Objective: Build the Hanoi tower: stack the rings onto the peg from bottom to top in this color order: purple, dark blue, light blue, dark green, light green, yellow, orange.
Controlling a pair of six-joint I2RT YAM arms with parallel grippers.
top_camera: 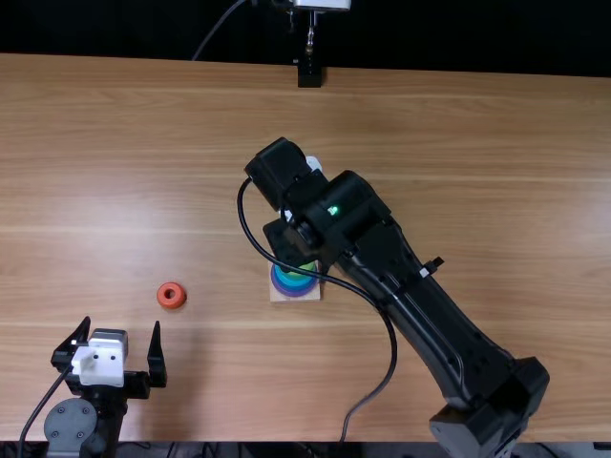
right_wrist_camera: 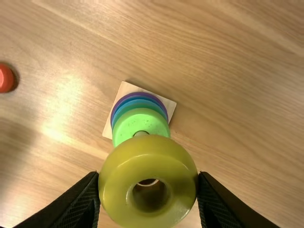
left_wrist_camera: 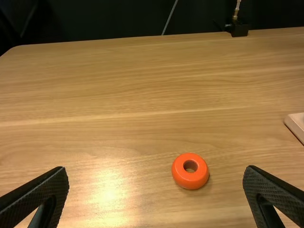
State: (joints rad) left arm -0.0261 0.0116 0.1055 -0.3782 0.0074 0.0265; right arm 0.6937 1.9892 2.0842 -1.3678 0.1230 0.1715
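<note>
Pinching the yellow ring (right_wrist_camera: 149, 151) by its sides, the right hand (right_wrist_camera: 149, 174) left its hole (right_wrist_camera: 151, 195) free, presumably for the peg (right_wrist_camera: 141, 133); the left hand (top_camera: 121, 324) stood open.

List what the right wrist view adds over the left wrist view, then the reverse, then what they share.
Right wrist view: the yellow ring gripped by the right end effector, and stacked rings, purple ring lowest, light green ring on top.

Left wrist view: the left end effector, open and empty, and a black fixture at the table's far edge.

Both: the orange ring, part of the wooden base and the table.
</note>
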